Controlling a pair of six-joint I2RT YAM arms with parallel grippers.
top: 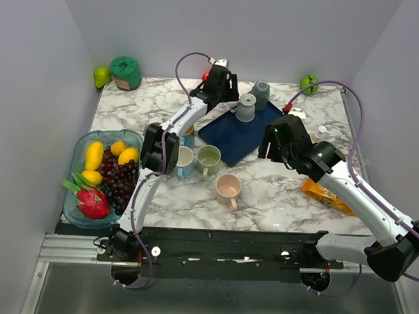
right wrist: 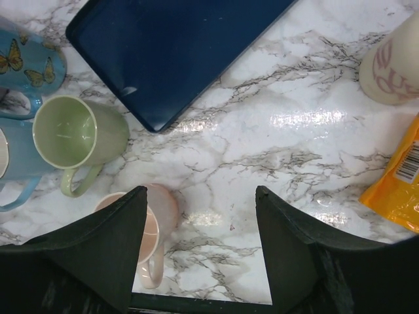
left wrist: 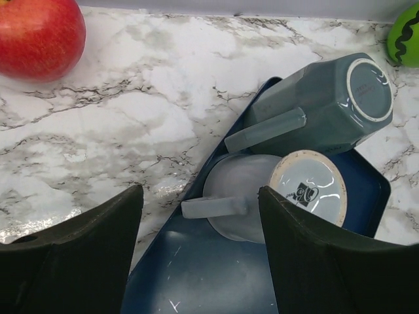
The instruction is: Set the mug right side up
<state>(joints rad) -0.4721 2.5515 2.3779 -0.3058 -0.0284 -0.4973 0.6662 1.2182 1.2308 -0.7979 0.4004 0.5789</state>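
At the near edge, about the middle, a pink mug [top: 227, 189] stands upright. Just behind it a green mug [top: 209, 159] also has its mouth up. A dish of fruit [top: 112, 132] lies by the left edge and an orange packet [top: 327, 196] lies toward the right edge. The right gripper [right wrist: 200, 191] hangs over bare marble between the orange packet and the blue tray [left wrist: 196, 275]. Its fingers are spread wide and nothing is between them.

Farther on, toward the middle of the far edge, the blue tray carries two mugs, both bottom up. One is a pale grey mug [left wrist: 239, 186]; close behind it, perhaps touching, is a darker grey-blue mug [left wrist: 327, 108]. I judge the pale one to be the mug of the task, because the left gripper [left wrist: 200, 196] is placed over it.

By my reading, the main part of the task is not yet done: no mug is gripped and none on the tray is turned. What remains is to close on the mug, lift it, turn it over and set it down on its base.

The left gripper is wide open and holds nothing. In the wrist view the handle of the pale mug points into the gap between the fingers, and I see no contact. A red apple [left wrist: 39, 33] lies beyond, near the far edge.
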